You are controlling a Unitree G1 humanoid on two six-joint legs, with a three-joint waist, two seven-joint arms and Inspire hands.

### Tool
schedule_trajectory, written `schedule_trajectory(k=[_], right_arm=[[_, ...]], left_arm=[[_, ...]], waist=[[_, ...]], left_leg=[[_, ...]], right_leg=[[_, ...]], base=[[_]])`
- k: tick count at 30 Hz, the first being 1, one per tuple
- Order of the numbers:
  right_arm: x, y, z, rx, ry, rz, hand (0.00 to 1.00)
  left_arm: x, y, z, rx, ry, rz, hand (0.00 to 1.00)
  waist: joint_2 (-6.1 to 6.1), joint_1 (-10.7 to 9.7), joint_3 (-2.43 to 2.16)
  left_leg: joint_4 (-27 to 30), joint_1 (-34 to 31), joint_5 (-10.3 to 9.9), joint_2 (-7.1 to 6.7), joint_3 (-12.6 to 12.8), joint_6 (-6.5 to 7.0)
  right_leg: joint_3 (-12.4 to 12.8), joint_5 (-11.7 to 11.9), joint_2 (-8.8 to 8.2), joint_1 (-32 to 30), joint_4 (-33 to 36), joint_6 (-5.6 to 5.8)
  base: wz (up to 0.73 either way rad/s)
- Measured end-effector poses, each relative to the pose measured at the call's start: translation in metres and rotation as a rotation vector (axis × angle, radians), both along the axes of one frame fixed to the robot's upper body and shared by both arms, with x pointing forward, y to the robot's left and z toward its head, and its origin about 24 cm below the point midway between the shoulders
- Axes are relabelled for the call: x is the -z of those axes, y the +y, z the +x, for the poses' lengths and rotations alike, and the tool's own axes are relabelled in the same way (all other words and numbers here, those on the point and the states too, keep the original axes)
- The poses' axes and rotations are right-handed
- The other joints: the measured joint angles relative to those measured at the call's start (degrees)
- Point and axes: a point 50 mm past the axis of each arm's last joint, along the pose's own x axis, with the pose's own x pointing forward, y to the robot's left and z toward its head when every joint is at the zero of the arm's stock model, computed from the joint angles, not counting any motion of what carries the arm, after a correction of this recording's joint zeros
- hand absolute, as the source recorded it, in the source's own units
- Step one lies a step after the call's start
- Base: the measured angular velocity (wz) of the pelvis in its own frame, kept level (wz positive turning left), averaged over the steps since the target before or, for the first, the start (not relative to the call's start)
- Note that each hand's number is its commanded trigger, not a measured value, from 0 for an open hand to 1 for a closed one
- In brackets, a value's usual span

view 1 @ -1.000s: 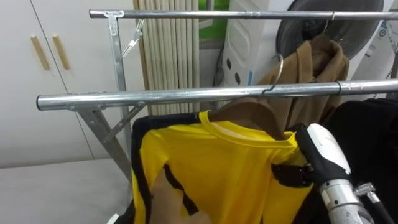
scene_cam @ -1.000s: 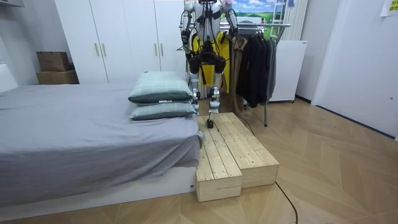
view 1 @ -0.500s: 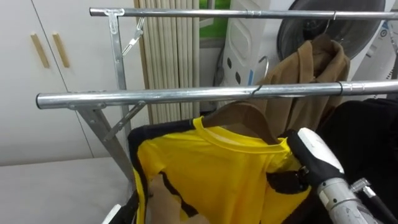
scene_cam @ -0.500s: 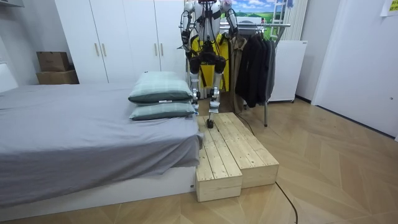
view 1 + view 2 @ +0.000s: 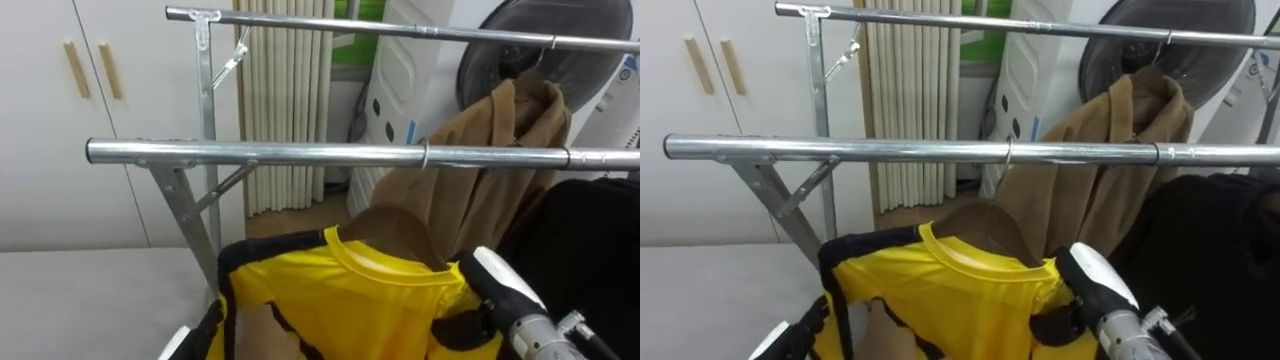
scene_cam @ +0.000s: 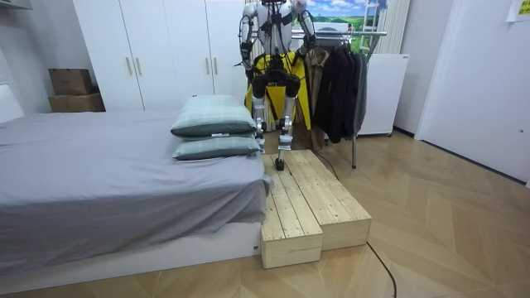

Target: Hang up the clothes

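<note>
A yellow shirt (image 5: 350, 300) with black trim hangs on a wooden hanger (image 5: 395, 225). The hanger's metal hook (image 5: 425, 157) sits over the front rail (image 5: 250, 153) of the clothes rack. My right hand (image 5: 458, 330) is at the shirt's right shoulder, dark fingers curled on the cloth. My left arm (image 5: 178, 343) comes in at the lower left edge beside the shirt, with its dark hand at the sleeve. In the room view I stand upright at the rack with both arms raised and the yellow shirt (image 6: 291, 91) before me.
A brown coat (image 5: 500, 150) hangs from the rear rail (image 5: 330, 25), and dark clothes (image 5: 590, 240) hang at the right. The rack's upright (image 5: 207, 110) and brace stand left of the shirt. Behind me are the bed (image 6: 99, 182) and a wooden platform (image 6: 306, 207).
The hanger's hook was above the front rail and now rests on it. The shirt has come down with it. The view has shifted a little.
</note>
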Motion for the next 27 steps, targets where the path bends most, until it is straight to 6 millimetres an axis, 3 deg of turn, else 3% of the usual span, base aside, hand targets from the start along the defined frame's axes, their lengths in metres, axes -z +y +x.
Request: schedule_trajectory(k=[4, 7, 9, 12, 15, 16, 17, 18, 19, 27], right_arm=[[0.017, 0.001, -0.004, 0.045, 0.043, 0.079, 1.0], [0.043, -0.001, -0.015, 0.095, 0.16, 0.113, 1.0], [0.054, 0.0, -0.02, 0.117, 0.204, 0.133, 1.0], [0.057, 0.003, -0.02, 0.118, 0.203, 0.151, 1.0], [0.061, 0.006, -0.021, 0.131, 0.21, 0.173, 1.0], [0.061, 0.006, -0.021, 0.134, 0.209, 0.18, 0.59], [0.061, 0.006, -0.021, 0.138, 0.21, 0.188, 0.54], [0.061, 0.006, -0.021, 0.142, 0.208, 0.19, 0.09], [0.061, 0.006, -0.021, 0.145, 0.206, 0.189, 0.01], [0.061, 0.006, -0.021, 0.147, 0.203, 0.19, 0.0]], left_arm=[[0.0, 0.001, 0.0, -0.019, -0.005, -0.003, 0.0], [0.0, 0.002, 0.0, -0.031, -0.009, -0.003, 0.0], [0.0, 0.002, 0.0, -0.03, -0.008, -0.001, 0.0], [0.0, 0.0, 0.0, -0.025, -0.008, -0.008, 0.0], [0.001, -0.004, -0.001, -0.015, -0.005, -0.022, 0.0], [0.001, -0.004, -0.001, -0.017, -0.004, -0.029, 0.0], [0.002, -0.005, -0.001, -0.015, -0.001, -0.029, 0.0], [0.002, -0.005, -0.003, -0.015, 0.002, -0.029, 0.0], [0.003, -0.005, -0.003, -0.015, 0.004, -0.029, 0.0], [0.003, -0.006, -0.004, -0.013, 0.007, -0.04, 0.0]], waist=[[0.57, 0.4, 0.03], [0.98, 0.5, 0.17], [1.33, 0.4, -0.01], [2.02, -0.1, -0.49], [2.16, -0.1, -0.39], [2.18, -0.1, -0.35], [2.24, -0.1, -0.31], [2.26, -0.1, -0.3], [2.25, -0.1, -0.29], [2.0, -0.1, -0.17]], left_leg=[[0.1, 0.6, 0.0, 0.0, -0.4, 0.04], [0.1, 0.4, -0.1, -0.04, -0.6, 0.17], [0.1, 0.3, -0.2, -0.06, -0.7, 0.27], [0.1, 0.3, -0.2, -0.1, -0.8, 0.32], [0.1, 0.9, -0.2, -0.1, -1.4, 0.32], [0.1, 0.9, -0.2, -0.1, -1.5, 0.32], [0.1, 0.9, -0.2, -0.1, -1.6, 0.32], [0.1, 0.8, -0.2, -0.1, -1.6, 0.32], [0.1, 0.8, -0.2, -0.1, -1.7, 0.32], [0.2, 0.8, -0.2, -0.11, -1.7, 0.31]], right_leg=[[-0.2, 0.0, -0.08, 0.9, -0.3, 0.04], [-0.3, 0.2, -0.14, 1.0, -0.7, 0.3], [-0.3, 0.3, -0.14, 0.9, -0.7, 0.38], [-0.4, 0.4, -0.26, 1.0, -0.7, 0.35], [-1.0, 0.1, -0.36, 1.8, -0.8, 0.3], [-1.0, 0.0, -0.37, 1.8, -0.8, 0.31], [-1.1, 0.0, -0.38, 1.8, -0.8, 0.31], [-1.1, 0.0, -0.39, 1.8, -0.8, 0.31], [-1.1, 0.0, -0.4, 1.8, -0.8, 0.3], [-1.4, -0.1, -0.5, 1.8, -0.8, 0.28]], base=[[0.03], [0.01], [0.0], [0.02], [0.09], [0.08], [0.03], [0.0], [0.0], [0.0]])
